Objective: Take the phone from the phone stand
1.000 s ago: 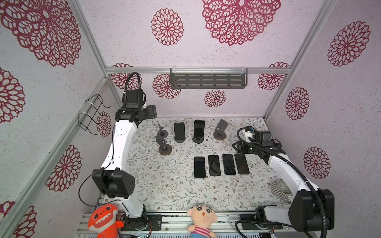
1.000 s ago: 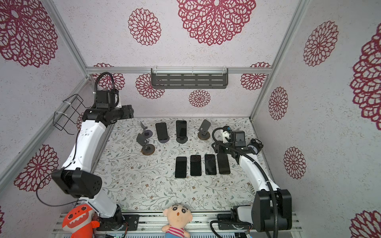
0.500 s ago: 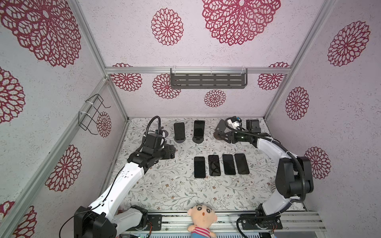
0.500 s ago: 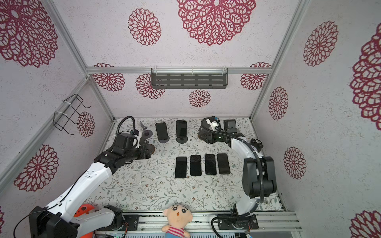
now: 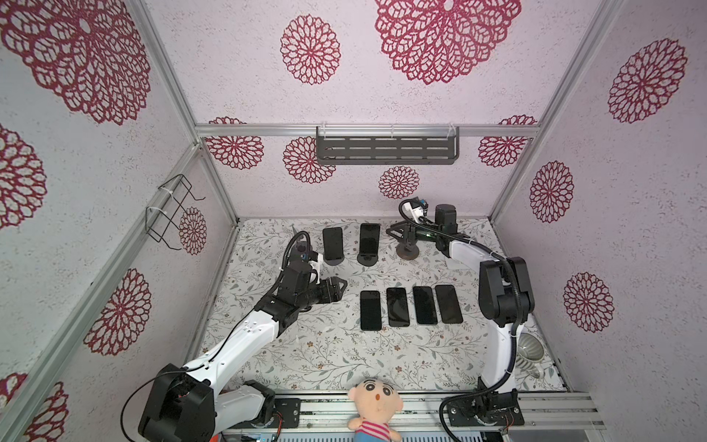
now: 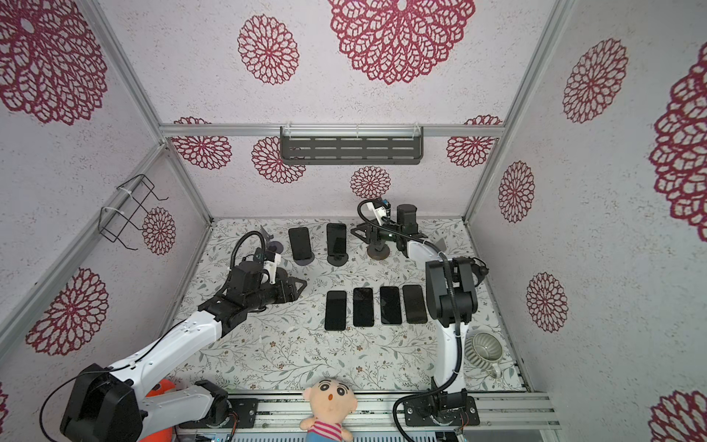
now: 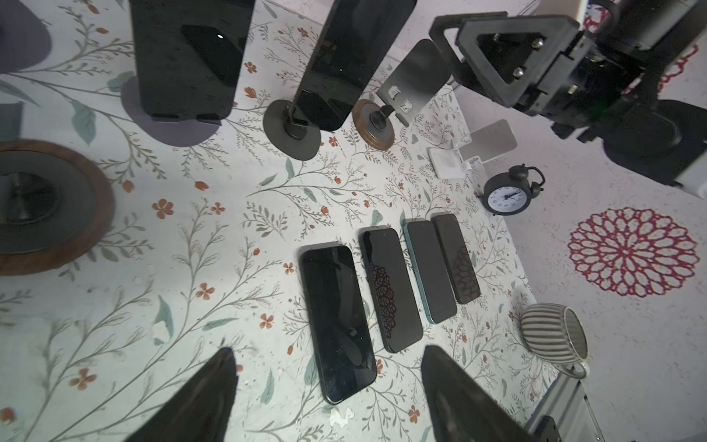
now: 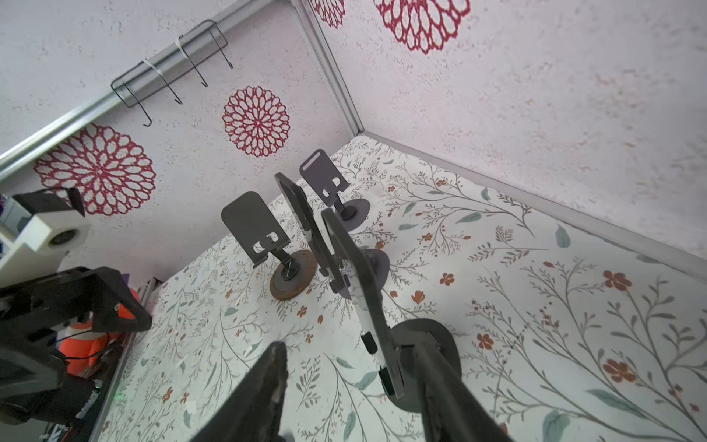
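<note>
The phones (image 7: 336,321) are shiny, smooth black glass. One phone stand (image 7: 398,92) has a wooden base and a dull metal plate. The table (image 5: 306,352) looks matt, the walls (image 5: 382,99) rough.

Pale walls (image 5: 237,57) with red rosettes enclose a floral-print floor (image 5: 325,356).

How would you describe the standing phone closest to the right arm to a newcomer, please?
Under the grey shelf on the back wall, a row of stands crosses the table. Two are occupied; the phone meant stands beside the empty wood-based stand at the right hand.
</note>
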You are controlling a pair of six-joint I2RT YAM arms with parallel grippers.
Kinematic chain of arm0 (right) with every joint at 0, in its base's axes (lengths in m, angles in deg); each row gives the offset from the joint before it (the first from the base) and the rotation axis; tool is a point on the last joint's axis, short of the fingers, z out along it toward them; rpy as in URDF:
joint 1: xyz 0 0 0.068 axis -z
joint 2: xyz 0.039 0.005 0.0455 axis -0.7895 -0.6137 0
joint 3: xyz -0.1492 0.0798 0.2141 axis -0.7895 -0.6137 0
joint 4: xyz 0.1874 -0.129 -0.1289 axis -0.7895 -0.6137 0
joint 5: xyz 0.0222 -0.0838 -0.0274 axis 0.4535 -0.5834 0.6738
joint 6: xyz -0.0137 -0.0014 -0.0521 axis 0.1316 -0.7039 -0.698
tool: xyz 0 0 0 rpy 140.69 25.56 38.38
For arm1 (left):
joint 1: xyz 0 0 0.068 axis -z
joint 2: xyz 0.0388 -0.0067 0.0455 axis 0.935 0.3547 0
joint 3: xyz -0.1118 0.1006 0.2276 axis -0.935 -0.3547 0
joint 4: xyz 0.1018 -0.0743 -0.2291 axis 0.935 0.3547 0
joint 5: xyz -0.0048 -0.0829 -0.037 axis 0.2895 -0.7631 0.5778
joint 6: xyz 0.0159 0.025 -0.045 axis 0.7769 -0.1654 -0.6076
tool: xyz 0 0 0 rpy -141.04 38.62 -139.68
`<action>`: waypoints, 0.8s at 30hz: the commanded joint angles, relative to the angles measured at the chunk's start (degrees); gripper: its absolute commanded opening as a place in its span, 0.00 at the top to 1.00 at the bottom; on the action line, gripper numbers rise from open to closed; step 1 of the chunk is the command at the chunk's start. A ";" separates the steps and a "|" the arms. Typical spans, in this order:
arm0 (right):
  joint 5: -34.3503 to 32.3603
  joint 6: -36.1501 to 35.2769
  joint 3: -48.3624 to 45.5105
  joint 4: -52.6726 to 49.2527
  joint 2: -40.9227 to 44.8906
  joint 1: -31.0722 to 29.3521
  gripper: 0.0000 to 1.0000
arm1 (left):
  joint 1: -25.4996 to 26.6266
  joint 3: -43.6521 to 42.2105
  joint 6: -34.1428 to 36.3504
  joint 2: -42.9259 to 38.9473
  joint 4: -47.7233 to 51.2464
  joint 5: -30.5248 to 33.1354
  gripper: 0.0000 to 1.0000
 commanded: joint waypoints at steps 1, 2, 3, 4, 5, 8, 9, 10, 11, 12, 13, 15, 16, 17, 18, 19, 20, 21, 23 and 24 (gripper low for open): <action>3.27 8.28 4.02 12.54 -1.56 -0.76 0.39 | 0.44 0.70 -0.21 1.88 -5.53 -1.63 0.23; 3.45 9.09 4.66 13.35 -2.39 -1.01 0.38 | 0.40 1.08 -0.06 2.45 -5.20 -1.78 0.24; 3.63 9.63 5.38 13.70 -3.21 -1.36 0.35 | 0.45 1.38 0.21 3.02 -5.00 -1.81 0.24; 3.73 10.01 5.85 14.10 -3.82 -1.64 0.33 | 0.50 1.57 0.33 3.44 -4.99 -1.93 0.24; 3.73 10.10 6.23 14.32 -4.34 -1.94 0.32 | 0.49 1.58 0.39 3.67 -4.99 -1.95 0.24; 3.81 10.34 7.42 14.37 -5.91 -2.66 0.31 | 0.53 1.58 0.52 4.07 -5.26 -1.83 0.25; 3.79 10.41 7.86 14.37 -6.35 -2.87 0.31 | 0.50 1.58 0.50 4.18 -5.34 -1.91 0.25; 3.90 10.49 8.16 14.40 -6.77 -3.08 0.31 | 0.53 1.58 0.57 4.31 -5.49 -1.92 0.25; 3.89 10.48 8.35 14.52 -7.11 -3.31 0.32 | 0.48 1.66 0.57 4.42 -5.52 -2.02 0.25; 3.82 10.59 8.60 14.50 -7.43 -3.48 0.32 | 0.50 1.73 0.63 4.60 -5.49 -2.13 0.25; 3.73 10.61 8.79 14.49 -7.73 -3.58 0.32 | 0.48 1.75 0.53 4.77 -5.52 -2.06 0.26; 3.66 10.59 9.28 14.48 -8.30 -3.76 0.32 | 0.50 1.76 0.57 4.93 -5.51 -2.16 0.26; 3.64 10.82 9.39 14.48 -8.62 -3.81 0.33 | 0.48 1.74 0.54 4.99 -5.64 -2.16 0.26; 3.64 10.84 9.50 14.45 -8.86 -3.85 0.33 | 0.48 1.75 0.51 5.07 -5.69 -2.14 0.26; 3.60 10.86 9.64 14.44 -9.05 -3.81 0.34 | 0.48 1.75 0.52 5.08 -5.69 -2.14 0.26; 3.60 10.88 9.68 14.41 -9.18 -3.91 0.35 | 0.48 1.71 0.50 5.17 -5.69 -2.12 0.26; 3.64 10.87 9.84 14.42 -9.44 -3.86 0.35 | 0.48 1.68 0.54 5.17 -5.69 -2.08 0.26; 3.68 10.85 9.99 14.33 -9.61 -3.90 0.36 | 0.50 1.62 0.51 5.23 -5.78 -2.03 0.26; 3.42 10.79 10.20 14.08 -9.94 -3.94 0.37 | 0.55 1.58 0.48 5.24 -5.86 -2.03 0.26; 3.45 10.68 10.37 14.02 -10.15 -3.92 0.38 | 0.49 1.58 0.38 5.17 -5.91 -1.98 0.26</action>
